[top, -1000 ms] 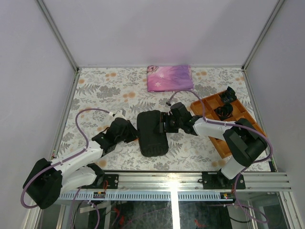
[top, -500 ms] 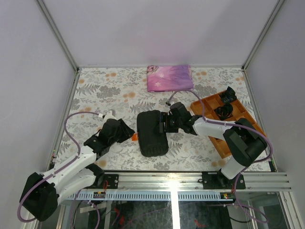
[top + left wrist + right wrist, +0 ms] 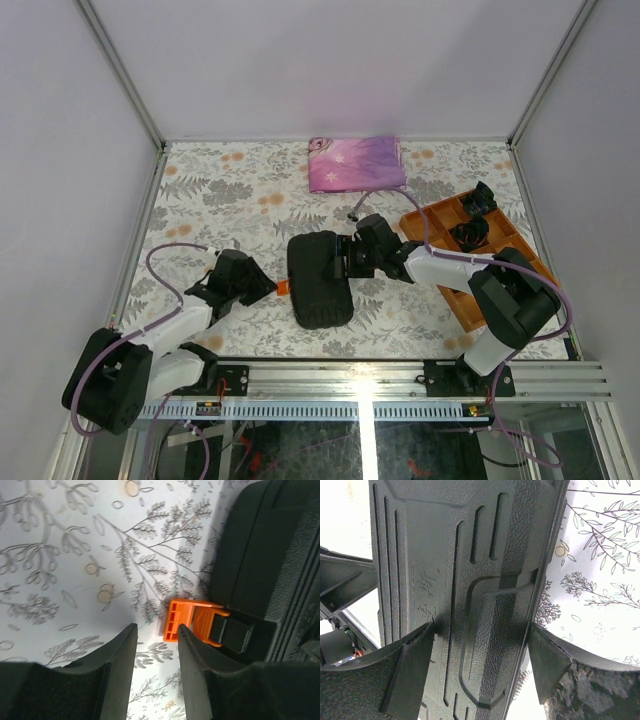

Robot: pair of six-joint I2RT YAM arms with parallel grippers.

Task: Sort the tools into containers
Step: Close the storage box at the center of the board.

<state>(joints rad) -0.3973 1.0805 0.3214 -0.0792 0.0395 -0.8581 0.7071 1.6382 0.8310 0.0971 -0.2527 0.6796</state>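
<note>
The black case (image 3: 320, 285) lies shut on the floral table, between the two arms. An orange latch (image 3: 283, 289) sticks out flat from its left edge. In the left wrist view the latch (image 3: 192, 622) lies just ahead of my left gripper (image 3: 156, 627), which is open with only tablecloth between its fingers. My left gripper (image 3: 266, 287) stands a little left of the case. My right gripper (image 3: 342, 262) sits over the case's right edge with its jaws wide; one finger rests on the ribbed lid (image 3: 470, 580) and the other hangs beside the edge. No tools are in view.
An orange divided tray (image 3: 415, 215) at the right holds black coiled bundles (image 3: 470, 235). A folded pink-purple cloth (image 3: 355, 163) lies at the back. Metal rails frame the table, and the arms' bases sit at the near edge.
My left gripper has drawn back left from the case's side and opened. The orange latch now sticks out from the case. The right arm has not moved.
</note>
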